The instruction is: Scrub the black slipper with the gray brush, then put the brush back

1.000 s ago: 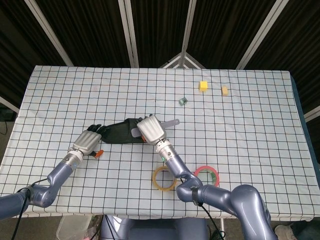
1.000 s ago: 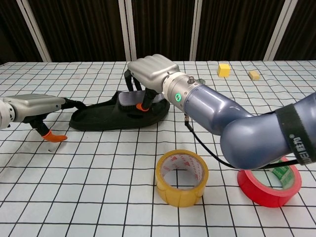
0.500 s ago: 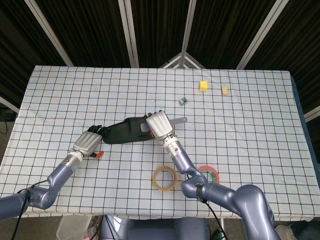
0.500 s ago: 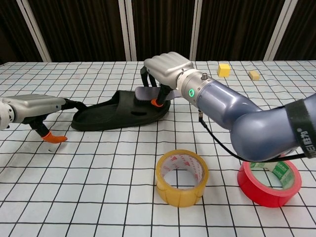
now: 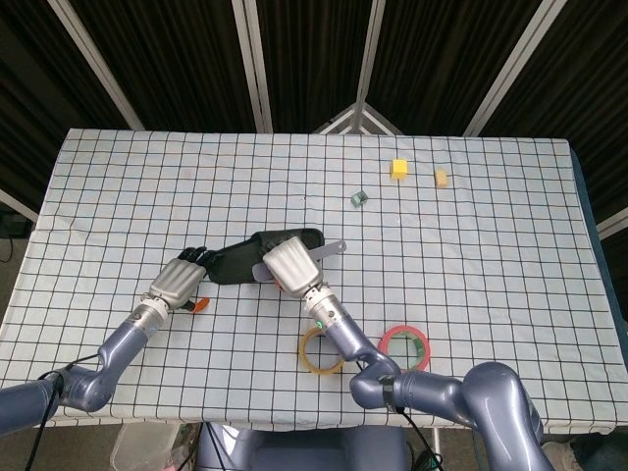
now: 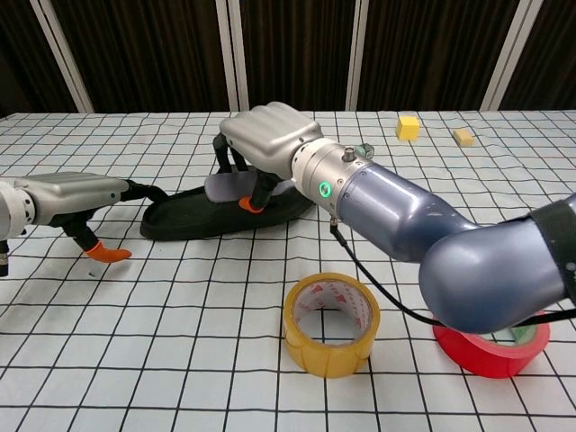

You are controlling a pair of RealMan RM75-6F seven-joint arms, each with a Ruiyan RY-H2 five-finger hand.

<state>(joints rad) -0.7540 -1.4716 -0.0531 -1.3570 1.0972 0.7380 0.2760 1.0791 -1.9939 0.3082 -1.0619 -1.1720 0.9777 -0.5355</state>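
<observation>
The black slipper lies on the checked cloth left of centre, its length running left to right. My right hand grips the gray brush and presses it down on the slipper's upper; the brush handle sticks out to the right. In the chest view the right hand covers most of the brush. My left hand lies flat at the slipper's left end, its dark fingers touching that end, its orange-tipped thumb pointing at the cloth. It holds nothing.
A yellow tape roll and a red tape roll lie near the front edge, by my right arm. Two yellow blocks and a small green object sit at the back right.
My right hand swept the brush right towards the slipper's end, then back left over its upper. The slipper and the left hand shifted a little to the right.
</observation>
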